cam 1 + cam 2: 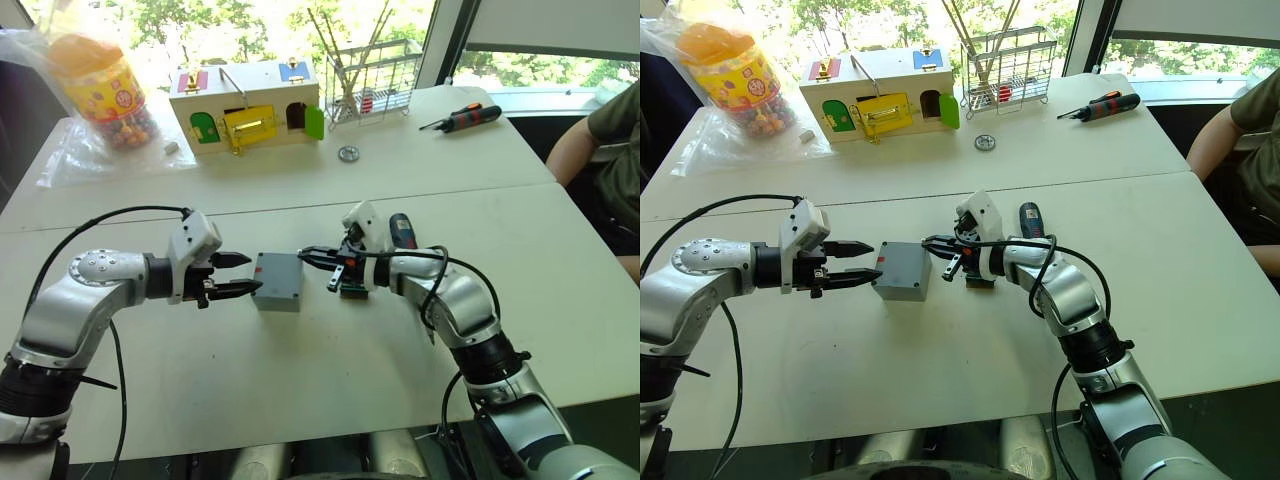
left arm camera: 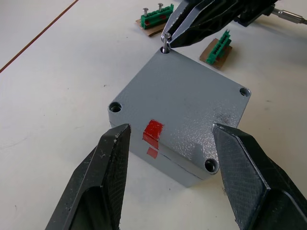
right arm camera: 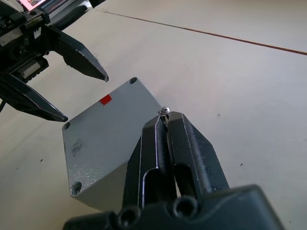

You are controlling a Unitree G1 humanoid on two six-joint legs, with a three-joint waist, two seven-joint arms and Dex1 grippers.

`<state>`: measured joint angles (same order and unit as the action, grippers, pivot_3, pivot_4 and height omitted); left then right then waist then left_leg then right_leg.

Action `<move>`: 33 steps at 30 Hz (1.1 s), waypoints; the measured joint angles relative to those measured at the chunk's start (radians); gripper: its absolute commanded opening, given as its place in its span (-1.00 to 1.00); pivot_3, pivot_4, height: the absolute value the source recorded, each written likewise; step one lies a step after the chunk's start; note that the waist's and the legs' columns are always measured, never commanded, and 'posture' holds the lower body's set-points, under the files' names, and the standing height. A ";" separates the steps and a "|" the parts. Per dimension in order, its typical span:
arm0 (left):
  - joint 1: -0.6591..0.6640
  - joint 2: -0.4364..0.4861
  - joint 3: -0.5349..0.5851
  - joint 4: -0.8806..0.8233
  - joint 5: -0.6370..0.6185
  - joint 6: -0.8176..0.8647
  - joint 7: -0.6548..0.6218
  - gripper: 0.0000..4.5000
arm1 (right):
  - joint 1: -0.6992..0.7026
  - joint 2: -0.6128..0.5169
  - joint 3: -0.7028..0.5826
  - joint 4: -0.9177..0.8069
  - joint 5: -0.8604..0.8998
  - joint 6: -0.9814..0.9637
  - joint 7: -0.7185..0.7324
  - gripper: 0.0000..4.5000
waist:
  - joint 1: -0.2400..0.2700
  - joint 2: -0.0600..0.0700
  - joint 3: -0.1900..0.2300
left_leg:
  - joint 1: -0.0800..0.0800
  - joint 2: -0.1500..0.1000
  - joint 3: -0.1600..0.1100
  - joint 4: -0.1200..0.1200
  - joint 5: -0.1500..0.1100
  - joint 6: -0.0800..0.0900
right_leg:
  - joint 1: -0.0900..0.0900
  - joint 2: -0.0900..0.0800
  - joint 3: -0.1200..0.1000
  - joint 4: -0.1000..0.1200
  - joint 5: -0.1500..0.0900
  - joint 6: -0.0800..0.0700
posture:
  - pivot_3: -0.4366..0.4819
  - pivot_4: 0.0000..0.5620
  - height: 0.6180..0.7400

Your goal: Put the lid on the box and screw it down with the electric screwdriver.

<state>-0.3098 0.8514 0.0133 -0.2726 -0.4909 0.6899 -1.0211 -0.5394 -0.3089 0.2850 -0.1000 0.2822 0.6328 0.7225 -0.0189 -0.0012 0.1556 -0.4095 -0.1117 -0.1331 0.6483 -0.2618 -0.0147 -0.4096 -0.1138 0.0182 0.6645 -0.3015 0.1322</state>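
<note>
I see the small square grey plastic box (image 1: 278, 281) resting flat on the white worktop (image 1: 330, 350), with the flat grey plastic lid (image 2: 184, 98) seated squarely on top, edges flush. A red mark (image 2: 153, 130) runs across the seam on one side face, so lid and box each carry part of it. Three corner screw holes show open; at the fourth corner a small metal screw (image 2: 165, 48) stands upright in its hole. The thick black cylindrical electric screwdriver (image 1: 1030, 222) lies on its side on the worktop near the box.
</note>
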 measured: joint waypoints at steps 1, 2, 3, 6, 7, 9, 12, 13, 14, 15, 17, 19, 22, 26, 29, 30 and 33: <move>0.000 0.000 0.000 0.001 0.000 -0.001 0.000 0.23 | 0.000 0.003 0.001 0.004 -0.004 0.000 0.000 -0.99 | 0.000 0.000 0.000 | 0.000 0.000 0.000 0.000 0.000 0.000 | 0.000 0.000 0.000 0.000 0.000 0.000 | -0.05 -0.47 1.00; 0.000 0.000 0.000 0.003 0.000 -0.001 0.000 0.23 | 0.000 0.005 0.001 0.007 -0.005 -0.001 0.000 -0.99 | 0.000 0.000 0.000 | 0.000 0.000 0.000 0.000 0.000 0.000 | 0.000 0.000 0.000 0.000 0.000 0.000 | -0.05 -0.47 1.00; 0.000 0.000 0.000 0.005 0.000 -0.001 0.000 0.23 | 0.000 0.006 0.001 0.008 -0.006 -0.002 0.000 -0.99 | 0.000 0.000 0.000 | 0.000 0.000 0.000 0.000 0.000 0.000 | 0.000 0.000 0.000 0.000 0.000 0.000 | -0.05 -0.47 1.00; 0.000 -0.001 0.000 0.006 0.001 -0.001 0.000 0.23 | 0.000 0.007 0.001 0.010 -0.008 -0.005 0.000 -0.99 | 0.000 0.000 0.000 | 0.000 0.000 0.000 0.000 0.000 0.000 | 0.000 0.000 0.000 0.000 0.000 0.000 | -0.05 -0.47 1.00; 0.000 -0.001 0.000 0.006 0.001 -0.001 0.000 0.23 | 0.000 0.007 0.001 0.010 -0.010 -0.006 0.000 -0.87 | 0.000 0.000 0.000 | 0.000 0.000 0.000 0.000 0.000 0.000 | 0.000 0.000 0.000 0.000 0.000 0.000 | -0.05 -0.47 1.00; 0.000 -0.002 0.000 0.006 0.001 -0.001 0.000 0.23 | 0.000 0.007 0.001 0.010 -0.014 -0.006 0.001 -0.57 | 0.000 0.000 0.000 | 0.000 0.000 0.000 0.000 0.000 0.000 | 0.000 0.000 0.000 0.000 0.000 0.000 | -0.05 -0.47 1.00; 0.000 -0.008 0.000 0.006 0.001 -0.001 0.000 0.23 | 0.000 0.006 0.001 0.010 -0.014 -0.006 0.007 0.08 | 0.000 0.000 0.000 | 0.000 0.000 0.000 0.000 0.000 0.000 | 0.000 0.000 0.000 0.000 0.000 0.000 | -0.05 -0.47 1.00; 0.000 -0.009 0.000 0.006 0.000 -0.001 0.000 0.23 | 0.000 0.005 0.001 0.010 -0.014 -0.005 0.009 0.32 | 0.000 0.000 0.000 | 0.000 0.000 0.000 0.000 0.000 0.000 | 0.000 0.000 0.000 0.000 0.000 0.000 | -0.05 -0.47 1.00; 0.000 -0.011 0.000 0.006 0.000 -0.001 0.000 0.23 | 0.000 0.004 0.001 0.010 -0.014 -0.004 0.010 0.55 | 0.000 0.000 0.000 | 0.000 0.000 0.000 0.000 0.000 0.000 | 0.000 0.000 0.000 0.000 0.000 0.000 | -0.05 -0.47 1.00; 0.000 -0.014 0.000 0.006 -0.001 0.000 0.000 0.23 | 0.000 0.000 0.001 0.009 -0.014 -0.001 0.011 0.71 | 0.000 0.000 0.000 | 0.000 0.000 0.000 0.000 0.000 0.000 | 0.000 0.000 0.000 0.000 0.000 0.000 | -0.05 -0.47 1.00; -0.007 -0.026 0.000 0.006 -0.005 0.005 0.002 0.23 | 0.000 -0.019 -0.003 -0.008 -0.011 0.013 0.013 0.71 | 0.002 0.000 0.000 | 0.000 0.000 0.000 0.000 0.000 0.000 | 0.000 0.000 0.000 0.000 0.000 0.000 | -0.05 -0.47 1.00; -0.035 -0.052 0.001 0.002 -0.031 0.027 0.007 0.23 | 0.000 -0.050 -0.039 -0.062 0.017 0.062 0.017 0.71 | 0.008 0.000 0.000 | 0.000 -0.001 0.000 0.001 0.000 0.000 | 0.001 0.000 0.000 0.000 0.000 0.000 | -0.05 -0.47 1.00; -0.089 -0.079 -0.003 -0.022 -0.059 0.048 0.020 0.23 | -0.012 -0.119 -0.122 -0.173 0.089 0.182 0.019 0.84 | 0.008 0.000 0.000 | 0.000 -0.001 0.000 0.001 0.000 0.000 | 0.001 -0.001 0.000 0.000 0.000 0.000 | -0.05 -0.47 1.00; -0.142 -0.073 -0.055 -0.082 -0.063 0.037 -0.019 0.23 | -0.042 -0.341 -0.238 -0.271 0.168 0.371 0.057 0.99 | 0.007 0.000 0.000 | 0.000 -0.001 0.000 0.001 0.000 0.001 | 0.001 -0.003 0.000 -0.002 0.000 0.000 | -0.05 -0.47 1.00; -0.170 -0.073 -0.126 -0.091 -0.062 0.018 -0.081 0.23 | -0.086 -0.472 -0.267 -0.287 0.208 0.497 0.081 0.99 | 0.001 0.000 0.000 | 0.000 0.000 0.001 0.000 0.000 0.001 | 0.001 -0.002 0.000 -0.002 0.000 0.000 | -0.05 -0.47 1.00; -0.179 -0.074 -0.148 -0.095 -0.059 0.008 -0.098 0.23 | -0.109 -0.498 -0.271 -0.285 0.217 0.550 0.078 0.99 | -0.001 0.000 0.000 | 0.000 0.001 0.002 0.000 0.000 0.001 | 0.001 -0.002 0.000 -0.002 0.000 0.000 | -0.05 -0.47 1.00; -0.201 -0.107 -0.215 -0.101 -0.012 -0.065 -0.124 0.23 | -0.241 -0.611 -0.210 -0.176 0.267 0.830 0.068 0.99 | 0.004 0.001 0.000 | 0.000 0.001 0.003 0.000 0.000 0.001 | 0.001 -0.003 0.001 -0.002 0.000 0.000 | -0.05 -0.47 1.00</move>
<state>-0.5108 0.7446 -0.2021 -0.3732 -0.5027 0.6250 -1.1449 -0.7799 -0.9201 0.0749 -0.2761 0.5488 1.4630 0.7905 -0.0153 -0.0005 0.1560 -0.4096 -0.1107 -0.1300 0.6480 -0.2622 -0.0140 -0.4086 -0.1164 0.0189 0.6621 -0.3016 0.1320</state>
